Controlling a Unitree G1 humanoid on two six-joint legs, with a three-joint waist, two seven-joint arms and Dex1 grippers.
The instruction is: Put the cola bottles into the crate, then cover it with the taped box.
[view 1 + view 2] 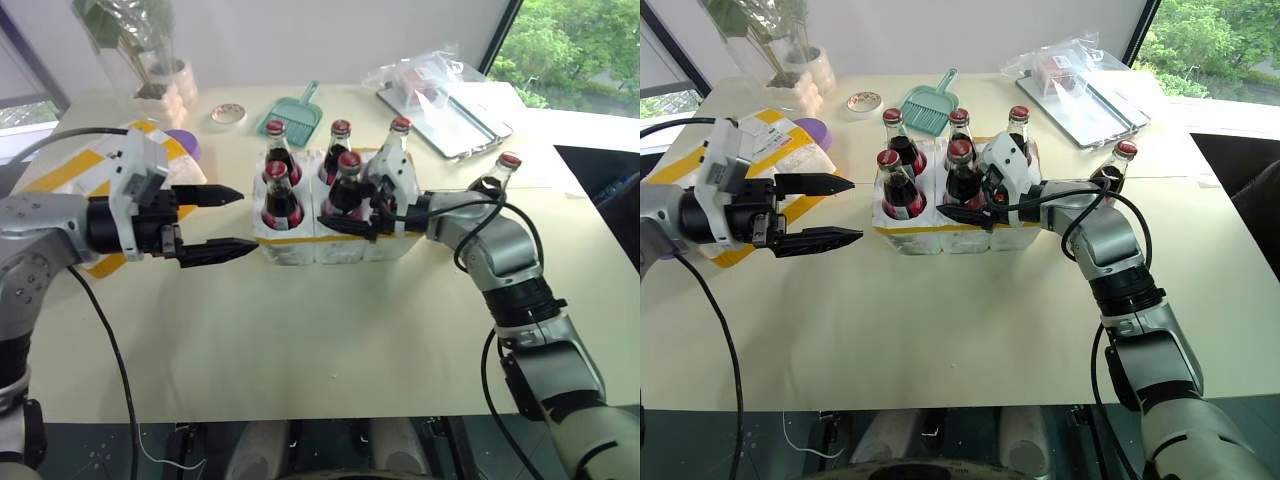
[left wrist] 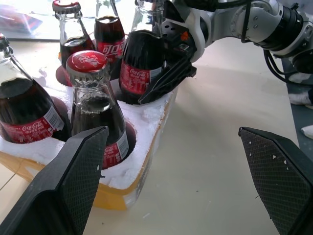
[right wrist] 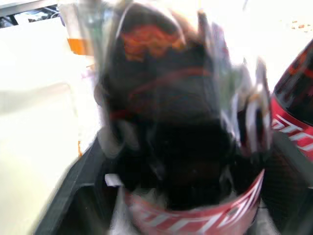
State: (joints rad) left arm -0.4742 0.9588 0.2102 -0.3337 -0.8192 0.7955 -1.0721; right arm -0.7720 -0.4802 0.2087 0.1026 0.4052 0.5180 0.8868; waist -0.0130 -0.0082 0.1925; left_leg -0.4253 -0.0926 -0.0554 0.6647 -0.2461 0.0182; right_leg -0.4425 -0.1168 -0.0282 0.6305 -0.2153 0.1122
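My right claw (image 1: 352, 222) straddles a cola bottle (image 1: 347, 185) in crate (image 1: 300, 243) mid-surface, grip unclear | left claw (image 1: 225, 220) gaping, left of crate, standby | sixth bottle (image 1: 497, 176) far right | taped box (image 1: 790, 150) far left

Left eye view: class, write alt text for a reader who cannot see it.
Five cola bottles stand in a white foam crate on a table; a sixth bottle stands outside. The right pincer is at the crate's front; the left pincer is open beside it.

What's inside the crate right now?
Five cola bottles stand in the crate; the right gripper is at the front-middle one. A sixth bottle stands outside on the table. The remaining well is hidden behind bottles and gripper.
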